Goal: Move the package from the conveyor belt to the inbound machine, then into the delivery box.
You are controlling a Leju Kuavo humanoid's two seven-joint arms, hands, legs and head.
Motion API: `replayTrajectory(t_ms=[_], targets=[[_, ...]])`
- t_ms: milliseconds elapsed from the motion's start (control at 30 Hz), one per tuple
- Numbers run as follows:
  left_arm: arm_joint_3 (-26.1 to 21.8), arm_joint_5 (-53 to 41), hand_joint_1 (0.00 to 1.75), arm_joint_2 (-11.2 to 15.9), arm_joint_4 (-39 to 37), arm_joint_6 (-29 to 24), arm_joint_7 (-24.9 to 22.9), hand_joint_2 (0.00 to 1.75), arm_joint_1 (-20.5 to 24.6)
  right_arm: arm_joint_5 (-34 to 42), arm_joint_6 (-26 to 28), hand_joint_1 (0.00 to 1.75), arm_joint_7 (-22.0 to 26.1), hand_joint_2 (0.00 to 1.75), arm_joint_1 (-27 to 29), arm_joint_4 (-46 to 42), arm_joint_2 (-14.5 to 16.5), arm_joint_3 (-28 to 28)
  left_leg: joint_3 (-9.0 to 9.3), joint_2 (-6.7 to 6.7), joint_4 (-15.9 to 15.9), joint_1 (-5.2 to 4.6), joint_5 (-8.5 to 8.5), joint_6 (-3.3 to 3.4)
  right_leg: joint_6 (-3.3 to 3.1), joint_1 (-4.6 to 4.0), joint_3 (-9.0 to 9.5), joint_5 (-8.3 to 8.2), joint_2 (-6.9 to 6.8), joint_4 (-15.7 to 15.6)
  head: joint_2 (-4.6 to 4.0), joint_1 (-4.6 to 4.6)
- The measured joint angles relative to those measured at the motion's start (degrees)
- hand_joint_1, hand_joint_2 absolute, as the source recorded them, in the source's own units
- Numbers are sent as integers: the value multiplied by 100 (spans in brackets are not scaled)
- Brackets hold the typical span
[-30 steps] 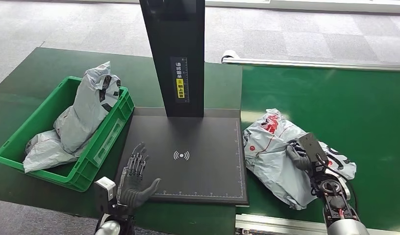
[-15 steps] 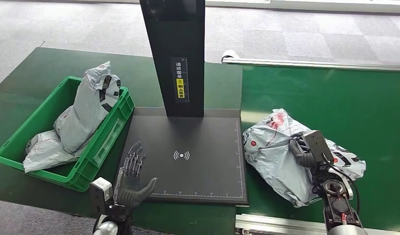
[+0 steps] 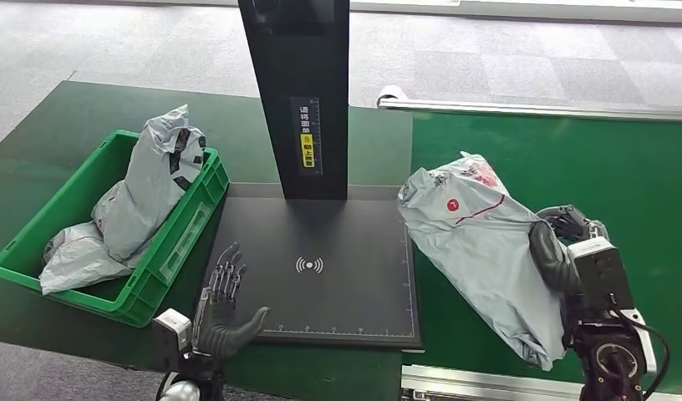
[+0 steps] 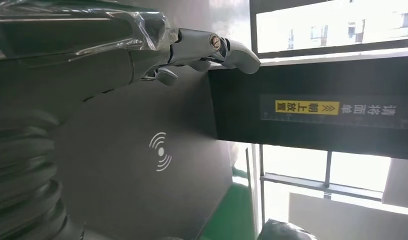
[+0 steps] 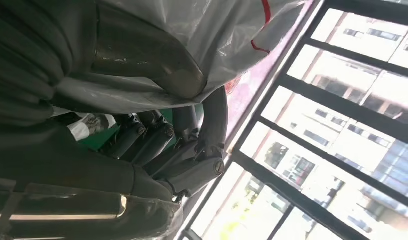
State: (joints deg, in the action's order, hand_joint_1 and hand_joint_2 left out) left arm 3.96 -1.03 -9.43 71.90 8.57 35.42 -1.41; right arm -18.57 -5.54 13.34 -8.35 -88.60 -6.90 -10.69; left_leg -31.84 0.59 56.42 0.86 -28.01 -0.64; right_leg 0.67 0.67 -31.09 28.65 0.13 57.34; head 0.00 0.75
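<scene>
In the right hand (image 3: pixel 563 251), at the near right above the belt, sits a grey plastic package (image 3: pixel 480 242): the thick thumb presses into one face of the bag and the darker fingers (image 5: pixel 157 137) wrap the other, so the grip looks firm, with the film bunched around the thumb in the right wrist view. The package hangs tilted from that hand, its far end with the red markings raised and reaching out over the edge of the black scanner plate (image 3: pixel 321 276) just to the hand's left, its near end drooping toward the green conveyor belt (image 3: pixel 588 159) beneath. Beyond the plate's far edge stands the black scanner post (image 3: pixel 300 92) with its yellow label. Across the plate, at its near left corner, the left hand (image 3: pixel 225 305) hovers with nothing in it, fingers spread and pointing away from the robot. Further left of that hand lies the green crate (image 3: pixel 183 230), already holding other grey bags (image 3: pixel 150 188). By my reading the step in hand is the carry from belt to scanner, roughly the first third of the job. The next move calls for swinging the bag further left until it is centred over the plate's wave mark (image 3: pixel 309 265), lowering it flat and only then loosening the fingers; the soft, sagging film may catch on the plate edge.
</scene>
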Motion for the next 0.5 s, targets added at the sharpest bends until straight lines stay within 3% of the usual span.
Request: replayTrajectory(t_ms=[200,500], targets=[[-87,-134,0,-35,61,48,68,175,150,-144,-164,175,-6,175,-167,-715,-115,244,8,-1,0,-1,2,0,0,0,10,-2,1,0,0,0],[-170,-185,0,-38,139,54,80,175,403,80,-657,175,-262,175,-1133,-800,-443,868,10,1,1,0,5,2,1,0,10,-4,0,0,0,1]])
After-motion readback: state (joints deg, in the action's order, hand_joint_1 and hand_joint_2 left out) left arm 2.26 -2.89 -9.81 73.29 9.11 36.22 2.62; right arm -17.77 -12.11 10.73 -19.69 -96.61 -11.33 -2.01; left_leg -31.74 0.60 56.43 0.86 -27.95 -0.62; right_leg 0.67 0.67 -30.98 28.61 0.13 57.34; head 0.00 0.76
